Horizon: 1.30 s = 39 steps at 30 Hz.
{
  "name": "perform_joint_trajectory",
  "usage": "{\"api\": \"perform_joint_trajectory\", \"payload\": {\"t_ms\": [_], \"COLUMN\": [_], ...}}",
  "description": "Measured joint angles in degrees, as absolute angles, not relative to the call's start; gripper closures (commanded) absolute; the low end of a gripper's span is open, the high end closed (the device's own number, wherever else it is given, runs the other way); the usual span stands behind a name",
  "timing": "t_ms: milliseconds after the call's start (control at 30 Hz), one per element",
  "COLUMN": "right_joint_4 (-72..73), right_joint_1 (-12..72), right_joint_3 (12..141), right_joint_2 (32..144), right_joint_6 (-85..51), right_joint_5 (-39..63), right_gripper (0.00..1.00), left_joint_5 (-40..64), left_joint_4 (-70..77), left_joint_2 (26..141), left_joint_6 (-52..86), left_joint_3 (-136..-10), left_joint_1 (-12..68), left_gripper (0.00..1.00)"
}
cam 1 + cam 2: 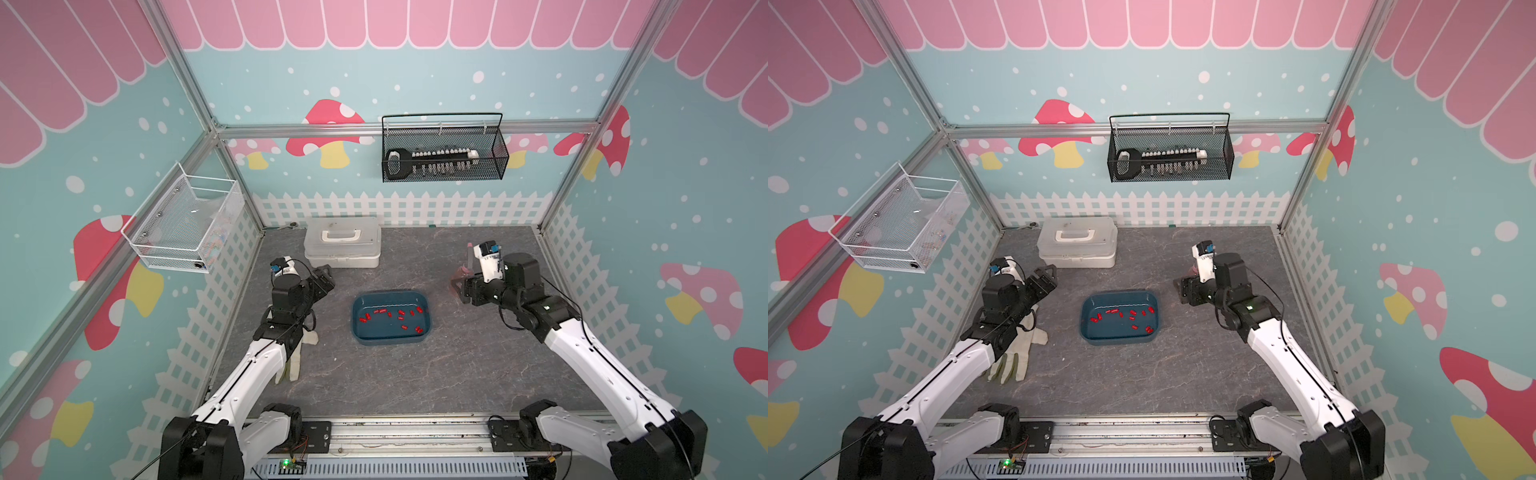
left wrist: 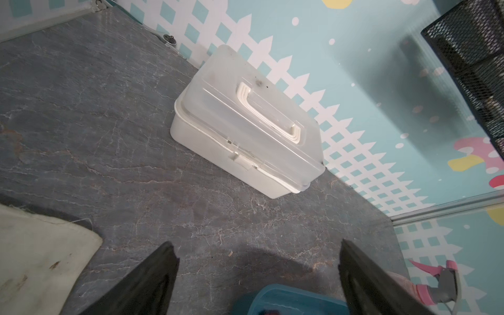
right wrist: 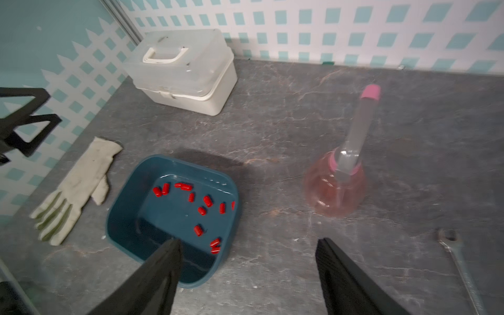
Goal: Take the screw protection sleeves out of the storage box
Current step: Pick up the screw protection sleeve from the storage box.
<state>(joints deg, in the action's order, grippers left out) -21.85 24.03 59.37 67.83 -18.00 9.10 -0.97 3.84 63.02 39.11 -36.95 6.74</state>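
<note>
Your left wrist view catches only a corner of the mid-table storage box [image 2: 294, 296]; the left gripper [image 2: 257, 245] has its jaws apart, empty. The right gripper [image 3: 248, 241], to the box's right, gapes empty too. The screw protection sleeves [image 3: 207, 201] lie inside. Only the right wrist view shows you the wrench [image 3: 461, 261].

Left arm [image 1: 257, 365], right arm [image 1: 582, 345]: white link shells, black joints & bases. Small dark screw dots on shells. Thin black cables along both. Green LED [image 1: 545, 308] on right arm joint. White wrist cams [image 1: 490, 262] w/ blue plugs. Gripper fingers [image 3: 152, 275] black, wedge-shaped.
</note>
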Motion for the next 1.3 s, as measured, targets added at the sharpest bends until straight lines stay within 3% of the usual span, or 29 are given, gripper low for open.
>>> {"api": "perform_joint_trajectory", "payload": {"t_ms": [233, 367, 500, 900, 1300], "right_joint_4": [-27.3, -29.5, -31.1, -31.2, -26.3], "right_joint_1": [38.9, 42.3, 44.1, 48.8, 50.2], "right_joint_3": [76.3, 83.8, 88.2, 95.9, 92.9], "right_joint_2": [87.6, 97.3, 104.3, 116.9, 117.6], "right_joint_6": [-14.1, -13.0, -12.9, -13.4, -12.3], "right_joint_5": [0.6, -0.6, -0.4, 0.6, -0.3], "right_gripper": [0.4, 0.49, 0.52, 0.55, 0.6], "left_joint_5": [2.7, 4.5, 4.9, 5.4, 5.2], "left_joint_4": [-0.7, -2.0, -2.7, -3.2, -3.2], "left_joint_2": [72.0, 74.3, 74.8, 77.2, 77.8], "left_joint_6": [39.0, 39.1, 39.3, 39.4, 38.8], "left_joint_3": [-40.9, -41.1, -41.3, -42.4, -43.2], "left_joint_1": [5.7, 4.8, 4.5, 5.1, 6.1], "left_gripper": [0.27, 0.29, 0.31, 0.3, 0.32]}}
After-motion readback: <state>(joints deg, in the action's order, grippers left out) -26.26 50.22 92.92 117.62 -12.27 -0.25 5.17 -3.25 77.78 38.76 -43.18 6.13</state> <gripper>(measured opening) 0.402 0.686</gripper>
